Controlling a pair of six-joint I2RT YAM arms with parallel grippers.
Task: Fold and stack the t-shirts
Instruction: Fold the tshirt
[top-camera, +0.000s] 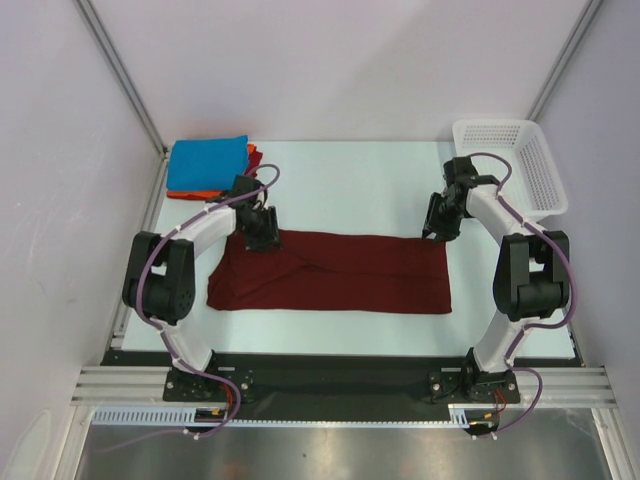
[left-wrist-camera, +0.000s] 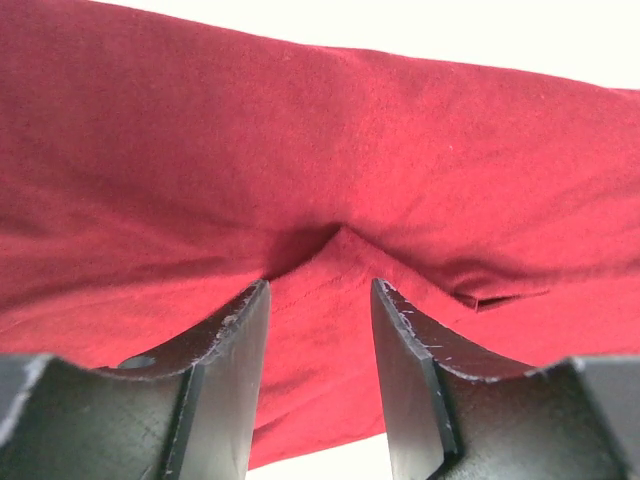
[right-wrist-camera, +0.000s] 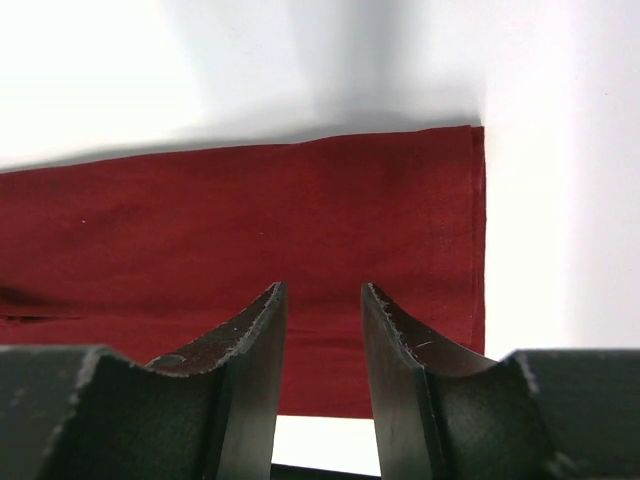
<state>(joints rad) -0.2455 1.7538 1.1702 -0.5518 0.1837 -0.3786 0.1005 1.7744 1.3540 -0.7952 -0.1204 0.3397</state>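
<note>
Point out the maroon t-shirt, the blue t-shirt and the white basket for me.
maroon t-shirt (top-camera: 340, 272), top external view, middle of the spread cloth
blue t-shirt (top-camera: 207, 160), top external view, top face of the folded shirt
white basket (top-camera: 535, 170), top external view, bare mesh floor

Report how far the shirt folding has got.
Done: the blue shirt lies folded on the orange-red shirt at the far left. In hand: the maroon shirt, a long strip, with the left tool and right tool open at its far edge. Left: cross-folds, stacking.
</note>
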